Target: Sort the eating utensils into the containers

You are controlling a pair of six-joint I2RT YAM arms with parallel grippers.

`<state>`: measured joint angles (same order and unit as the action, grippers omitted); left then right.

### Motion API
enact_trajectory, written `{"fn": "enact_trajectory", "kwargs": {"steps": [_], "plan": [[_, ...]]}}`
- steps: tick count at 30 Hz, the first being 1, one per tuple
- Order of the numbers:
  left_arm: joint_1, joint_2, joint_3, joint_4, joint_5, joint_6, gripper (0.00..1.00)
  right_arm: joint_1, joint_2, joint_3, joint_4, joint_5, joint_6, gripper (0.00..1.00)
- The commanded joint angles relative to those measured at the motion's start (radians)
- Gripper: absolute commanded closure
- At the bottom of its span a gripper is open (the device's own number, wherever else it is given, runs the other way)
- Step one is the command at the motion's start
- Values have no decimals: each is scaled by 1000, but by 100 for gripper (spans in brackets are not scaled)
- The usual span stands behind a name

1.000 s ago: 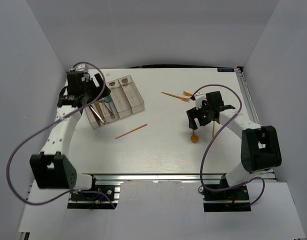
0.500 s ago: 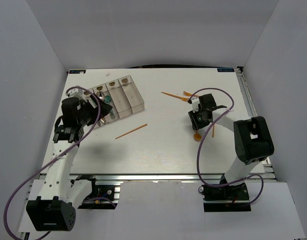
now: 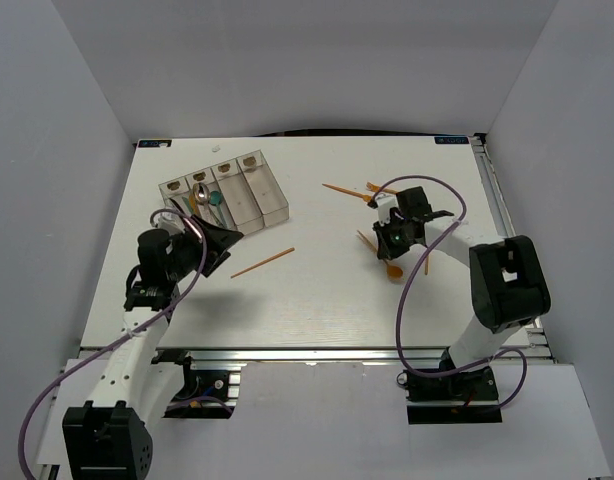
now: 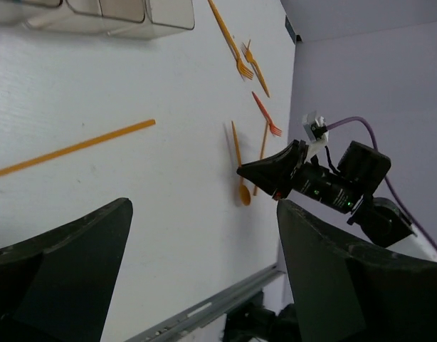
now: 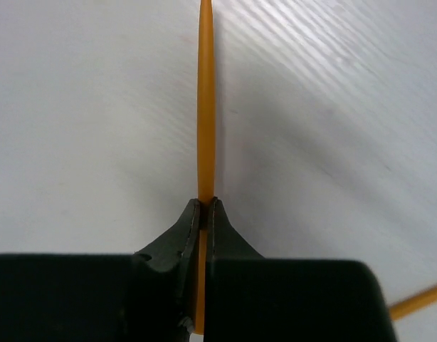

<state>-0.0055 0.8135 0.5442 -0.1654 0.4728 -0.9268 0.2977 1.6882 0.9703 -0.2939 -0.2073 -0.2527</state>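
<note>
The table [image 3: 317, 300] carries everything. The containers [image 3: 265, 197] are set at its far left. The left end effector [image 3: 221, 250] is spread wide, with nothing held (ready for a pick, probably). The right end effector [image 5: 204, 203] is pinched on the orange spoon [image 5: 206, 107], lying at the right, well apart from the containers, so it can be lifted.

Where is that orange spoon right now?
In the top view, the orange spoon is at the right side of the table, its handle pinched by the right gripper, just nearer than the loose orange forks.
</note>
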Motion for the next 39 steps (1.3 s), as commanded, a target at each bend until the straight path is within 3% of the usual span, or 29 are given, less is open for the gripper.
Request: {"fn": "enact_trajectory", "kwargs": {"steps": [1, 5, 12, 19, 26, 29, 32, 33, 35, 36, 37, 39], "plan": [[-34, -1, -64, 242, 76, -190, 8, 14, -97, 48, -22, -271, -39, 100], [-134, 103, -47, 334, 32, -195, 10, 38, -117, 128, -80, -466, -23, 100], [-330, 321, 74, 392, -77, -156, 12, 168, -88, 261, -82, -553, 127, 100], [-386, 464, 178, 400, -85, -129, 17, 268, -59, 332, -21, -586, 247, 100], [-404, 536, 221, 403, -50, -122, 31, 297, -38, 369, 18, -598, 293, 100], [-406, 552, 235, 406, -30, -122, 48, 304, -28, 375, 27, -600, 296, 100], [-406, 569, 253, 406, -8, -119, 72, 304, -19, 375, 36, -596, 293, 100], [-406, 572, 257, 406, -2, -122, 87, 304, -15, 375, 38, -595, 288, 99], [-404, 575, 264, 405, 9, -119, 100, 304, -10, 375, 38, -600, 271, 80], [-406, 575, 263, 400, 9, -115, 100, 304, -7, 375, 36, -600, 265, 69], [-406, 573, 264, 394, 0, -104, 100, 302, -5, 378, 33, -607, 259, 50], [-395, 567, 279, 332, -10, -51, 100, 304, -5, 386, 7, -610, 184, 27]]}}
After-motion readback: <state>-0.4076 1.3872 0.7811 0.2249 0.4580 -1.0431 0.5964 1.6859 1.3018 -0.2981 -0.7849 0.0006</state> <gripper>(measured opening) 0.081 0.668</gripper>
